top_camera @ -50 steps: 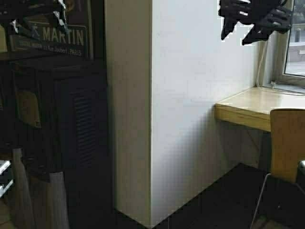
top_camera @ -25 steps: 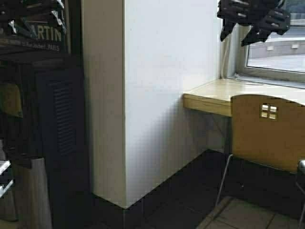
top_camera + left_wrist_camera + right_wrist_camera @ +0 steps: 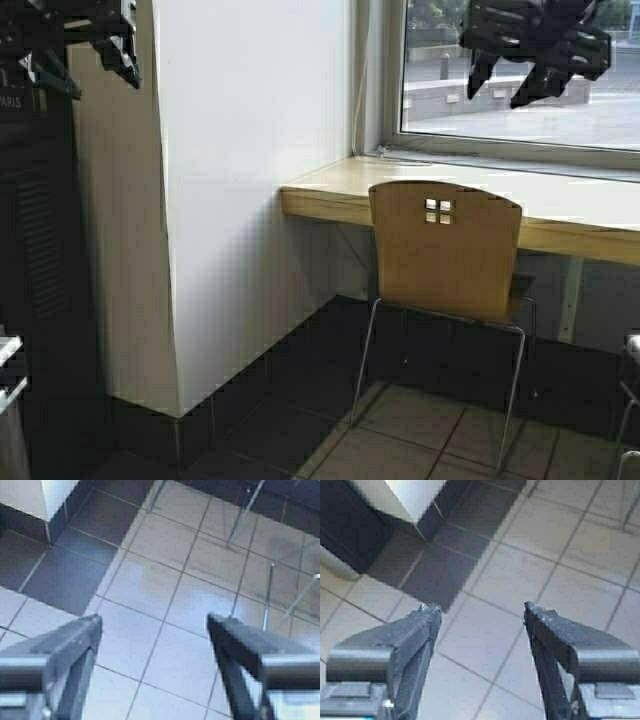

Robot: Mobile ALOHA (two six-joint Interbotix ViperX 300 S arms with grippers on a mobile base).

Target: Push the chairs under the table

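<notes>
We see one plywood chair (image 3: 445,250) at 1 o'clock, its backrest just before the surface (image 3: 330,195). Left gripper (image 3: 155,625) and right gripper (image 3: 481,615) hang over floor tiles (image 3: 165,595), jaws spread, holding nothing.

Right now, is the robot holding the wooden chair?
No, the chair stands alone at the table, and both wrist views show open tools over bare floor.

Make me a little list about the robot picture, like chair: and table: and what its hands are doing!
chair: light-brown chair, backrest toward the camera, seat partly under the table edge
table: long pale wooden table under the window
left gripper: left gripper open, empty, raised over the tiled floor
right gripper: right gripper open, empty, also raised
wall: white wall left of the table
touching the chair: nothing
</notes>
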